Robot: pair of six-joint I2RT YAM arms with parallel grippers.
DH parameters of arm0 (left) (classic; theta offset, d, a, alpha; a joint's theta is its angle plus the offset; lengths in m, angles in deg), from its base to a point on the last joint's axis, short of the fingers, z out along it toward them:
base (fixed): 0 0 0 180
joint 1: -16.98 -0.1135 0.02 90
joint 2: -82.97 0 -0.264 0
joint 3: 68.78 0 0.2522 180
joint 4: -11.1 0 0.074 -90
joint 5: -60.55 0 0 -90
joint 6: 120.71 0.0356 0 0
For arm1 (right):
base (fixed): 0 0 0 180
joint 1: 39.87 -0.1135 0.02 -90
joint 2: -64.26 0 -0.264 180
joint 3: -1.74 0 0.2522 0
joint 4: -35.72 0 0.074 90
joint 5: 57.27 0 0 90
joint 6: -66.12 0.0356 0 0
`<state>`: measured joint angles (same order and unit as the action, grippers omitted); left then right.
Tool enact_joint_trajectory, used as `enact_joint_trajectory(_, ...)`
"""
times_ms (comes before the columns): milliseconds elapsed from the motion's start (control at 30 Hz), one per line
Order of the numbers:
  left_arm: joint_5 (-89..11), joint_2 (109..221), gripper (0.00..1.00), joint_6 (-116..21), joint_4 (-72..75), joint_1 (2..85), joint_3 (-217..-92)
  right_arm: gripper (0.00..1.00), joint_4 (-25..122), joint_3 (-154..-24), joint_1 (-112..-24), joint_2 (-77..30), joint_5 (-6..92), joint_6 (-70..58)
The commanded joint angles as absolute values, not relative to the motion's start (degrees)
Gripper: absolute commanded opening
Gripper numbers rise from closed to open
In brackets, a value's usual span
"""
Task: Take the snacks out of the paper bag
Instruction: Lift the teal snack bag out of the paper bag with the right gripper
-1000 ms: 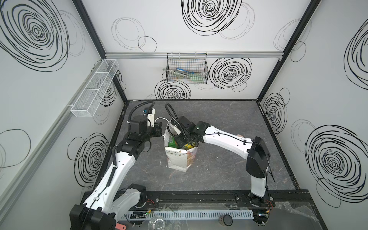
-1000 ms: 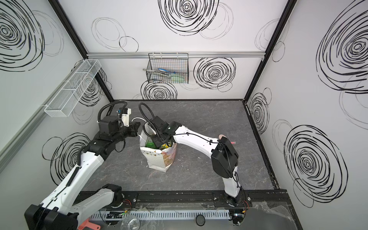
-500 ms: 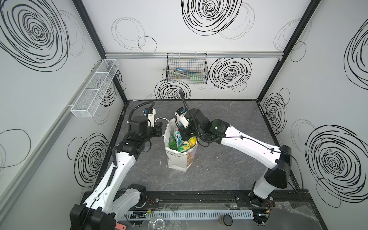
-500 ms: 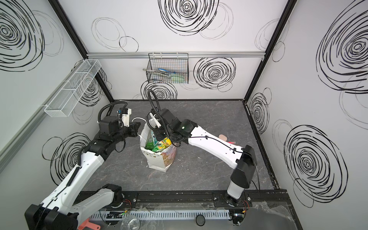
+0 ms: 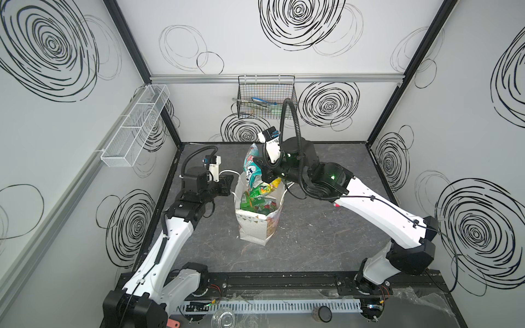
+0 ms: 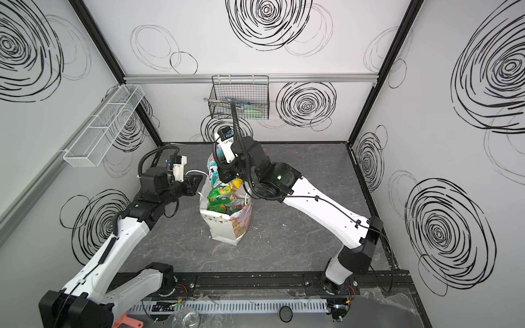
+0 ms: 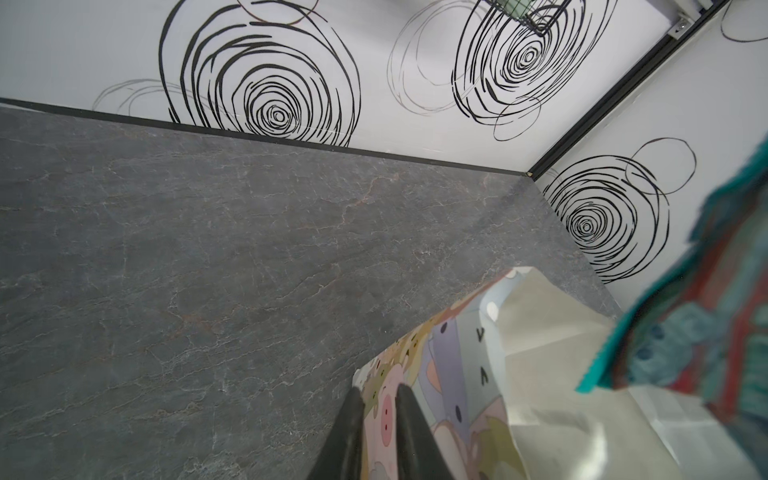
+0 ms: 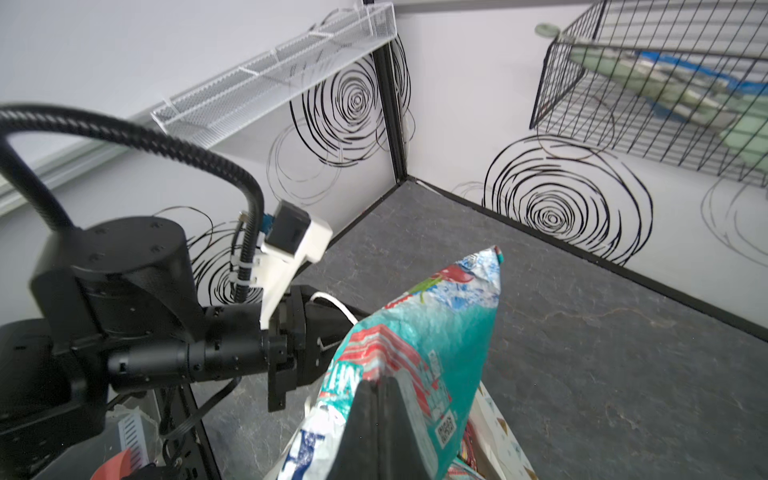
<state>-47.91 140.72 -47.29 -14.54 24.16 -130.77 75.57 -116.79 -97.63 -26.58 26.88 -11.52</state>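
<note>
in both top views the paper bag (image 5: pixel 255 227) stands mid-frame on the counter (image 5: pixel 326 241) with snacks (image 5: pixel 255 201) inside. the right pincer (image 5: pixel 267 176) holds a teal packet (image 5: pixel 251 167) above its mouth.
left wrist: the left pincer (image 7: pixel 379 390) is slightly parted at the bag's rim.
right wrist: the right pincer is clamped on the teal packet.

paper bag (image 5: pixel 257 227): one;
snack packets: at least three in sight; one teal packet (image 5: pixel 251 167), one green packet (image 5: pixel 251 203), one yellow packet (image 5: pixel 272 185); any deeper in the bag cannot be counted;
black wire basket (image 5: pixel 265 98): one;
white mesh tray (image 5: pixel 136 125): one;
arms: two; left arm (image 5: pixel 176 230), right arm (image 5: pixel 377 215);
grippers: two; left gripper (image 7: pixel 380 409), right gripper (image 8: pixel 380 388)
</note>
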Motion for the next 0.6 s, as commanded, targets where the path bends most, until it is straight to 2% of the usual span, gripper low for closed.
enact_joint_trajectory(0, -48.79, 138.95, 0.35, -47.14, -10.28, 23.98, -131.86, 0.0, 69.88, -119.73, -96.49, -24.26, 26.31, -11.99)
enact_joint_trajectory(100, -48.46, 138.5, 0.55, -48.29, -10.96, 24.6, -133.84, 0.0, 69.87, -119.85, -95.59, -24.89, 26.61, -11.97)
enact_joint_trajectory(200, -47.73, 137.38, 0.66, -50.54, -10.77, 25.25, -135.63, 0.0, 69.57, -120.06, -94.22, -24.91, 27.05, -11.69)
enact_joint_trajectory(367, -41.24, 135.01, 0.79, -49.89, -11.4, 27.85, -139.55, 0.0, 69.69, -121.88, -92.34, -24.69, 28.08, -11.4)
enact_joint_trajectory(567, -38.27, 131.41, 0.87, -49.52, -11.46, 32.62, -143.81, 0.0, 71.34, -125.72, -90.11, -23.87, 27.7, -11.77)
